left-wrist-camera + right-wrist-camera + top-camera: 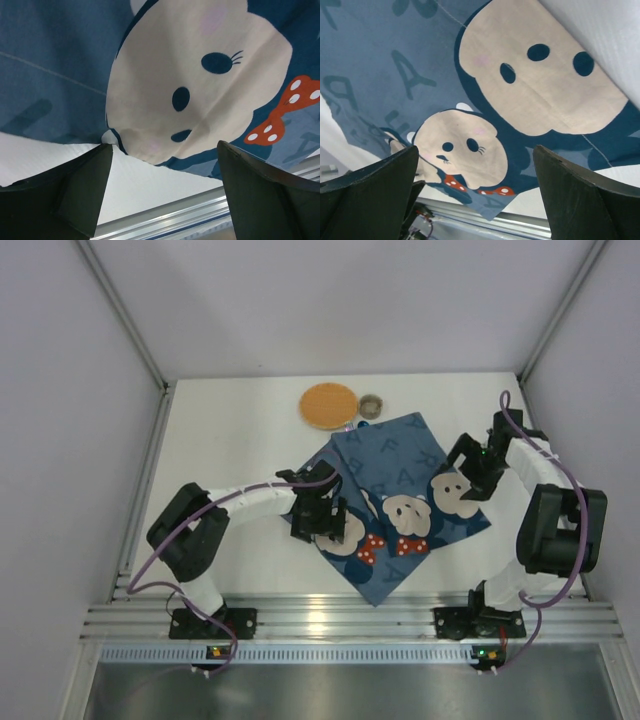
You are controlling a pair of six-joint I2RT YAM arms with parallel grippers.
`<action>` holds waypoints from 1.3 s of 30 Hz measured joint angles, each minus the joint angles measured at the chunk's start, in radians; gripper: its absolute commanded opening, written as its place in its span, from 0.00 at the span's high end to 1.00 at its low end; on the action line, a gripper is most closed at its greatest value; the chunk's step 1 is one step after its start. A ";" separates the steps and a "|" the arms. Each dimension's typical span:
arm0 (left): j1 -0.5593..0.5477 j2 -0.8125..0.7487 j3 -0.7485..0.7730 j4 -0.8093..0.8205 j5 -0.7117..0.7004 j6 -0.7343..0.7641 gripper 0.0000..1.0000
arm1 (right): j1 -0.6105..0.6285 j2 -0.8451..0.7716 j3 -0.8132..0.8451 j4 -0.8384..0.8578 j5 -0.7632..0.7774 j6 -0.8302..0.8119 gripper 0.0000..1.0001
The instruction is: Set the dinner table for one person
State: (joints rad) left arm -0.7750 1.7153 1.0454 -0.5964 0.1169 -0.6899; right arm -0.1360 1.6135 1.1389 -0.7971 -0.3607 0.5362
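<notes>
On the white dinner table (230,440) a dark blue placemat (400,480) with cartoon mouse faces lies rumpled and turned diagonally. My left gripper (322,512) hovers over its left edge, open and holding nothing. The left wrist view shows the left gripper (164,150) over the placemat (60,50) edge, with bare table (145,185) below it. My right gripper (467,478) hovers open over the placemat's right side. The right wrist view has the right gripper (475,149) spread wide above the placemat (380,45), with nothing between the fingers.
A round orange-brown woven plate (328,405) sits at the back of the table, with a small grey cup (370,406) just to its right. An aluminium rail (350,618) runs along the near edge. Grey walls enclose the left, right and back.
</notes>
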 measured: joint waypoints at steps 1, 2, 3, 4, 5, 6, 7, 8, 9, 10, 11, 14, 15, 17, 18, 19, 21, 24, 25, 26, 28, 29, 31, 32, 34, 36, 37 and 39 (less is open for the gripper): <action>-0.006 0.013 0.015 0.000 0.000 -0.004 0.13 | -0.001 0.000 0.000 0.000 0.011 -0.008 0.03; -0.011 0.026 0.027 0.001 0.000 -0.006 0.16 | -0.003 0.000 0.000 0.000 0.026 -0.017 0.03; -0.013 0.035 0.036 0.002 0.000 -0.010 0.20 | -0.004 0.002 0.000 0.000 0.039 -0.024 0.03; -0.014 0.043 0.043 0.004 0.003 -0.013 0.31 | -0.005 0.005 0.000 0.000 0.054 -0.031 0.03; -0.014 0.048 0.048 0.006 0.003 -0.017 0.42 | -0.006 0.010 0.000 0.000 0.070 -0.039 0.04; -0.015 0.057 0.053 0.010 0.005 -0.019 0.49 | -0.006 0.019 0.001 0.000 0.084 -0.043 0.04; -0.015 0.063 0.055 0.016 0.006 -0.019 0.63 | -0.007 0.030 0.001 0.001 0.098 -0.048 0.04; -0.014 0.070 0.058 0.017 0.008 -0.023 0.69 | -0.007 0.045 0.001 0.003 0.113 -0.051 0.04; -0.013 0.076 0.060 0.022 0.008 -0.019 0.73 | -0.008 0.058 0.001 0.004 0.126 -0.055 0.04; -0.013 0.082 0.064 0.021 0.012 -0.016 0.77 | -0.008 0.074 0.001 0.006 0.143 -0.058 0.04; -0.013 0.086 0.066 0.022 0.014 -0.015 0.91 | -0.008 0.087 0.000 0.007 0.159 -0.061 0.04; -0.013 0.094 0.075 0.020 0.017 -0.008 1.00 | -0.009 0.117 0.000 0.012 0.215 -0.069 0.06; -0.013 0.094 0.078 0.019 0.016 -0.005 1.00 | -0.009 0.123 0.000 0.013 0.231 -0.072 0.07; -0.013 0.094 0.080 0.016 0.008 0.002 1.00 | -0.009 0.135 -0.002 0.020 0.262 -0.075 0.10; -0.014 0.094 0.080 0.013 0.005 0.005 1.00 | -0.008 0.139 -0.007 0.028 0.276 -0.079 0.12; -0.013 0.094 0.080 0.012 0.002 0.008 1.00 | 0.000 0.145 -0.012 0.030 0.291 -0.083 0.14; -0.013 0.094 0.082 0.008 -0.002 0.011 1.00 | 0.013 0.153 -0.019 0.031 0.322 -0.091 0.26; -0.012 0.094 0.083 0.001 -0.006 0.016 1.00 | 0.050 0.155 -0.024 0.031 0.367 -0.100 0.53; -0.011 0.094 0.084 -0.002 -0.008 0.017 1.00 | 0.064 0.155 -0.028 0.029 0.384 -0.103 0.69; -0.010 0.094 0.084 -0.004 -0.010 0.020 1.00 | 0.076 0.155 -0.032 0.026 0.397 -0.108 0.77; -0.006 0.094 0.084 -0.009 -0.012 0.027 1.00 | 0.097 0.154 -0.034 0.022 0.410 -0.105 1.00; -0.005 0.094 0.085 -0.012 -0.013 0.031 1.00 | 0.105 0.153 -0.035 0.022 0.411 -0.106 1.00; 0.001 0.094 0.089 -0.026 -0.023 0.042 1.00 | 0.112 0.147 -0.042 0.025 0.412 -0.096 1.00; 0.004 0.093 0.090 -0.038 -0.033 0.050 1.00 | 0.113 0.141 -0.046 0.027 0.412 -0.094 1.00; 0.017 0.087 0.092 -0.071 -0.064 0.075 1.00 | 0.114 0.128 -0.061 0.027 0.412 -0.086 1.00; 0.042 0.072 0.092 -0.111 -0.092 0.103 1.00 | 0.111 0.104 -0.087 0.022 0.412 -0.070 1.00; 0.058 0.061 0.092 -0.130 -0.103 0.116 1.00 | 0.108 0.091 -0.100 0.011 0.412 -0.063 1.00; 0.113 0.025 0.092 -0.172 -0.126 0.150 1.00 | 0.102 0.050 -0.137 -0.021 0.412 -0.043 1.00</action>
State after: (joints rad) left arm -0.6617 1.7401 1.1374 -0.7689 -0.0093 -0.5404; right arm -0.0341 1.6630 1.0023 -0.8181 0.0513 0.4934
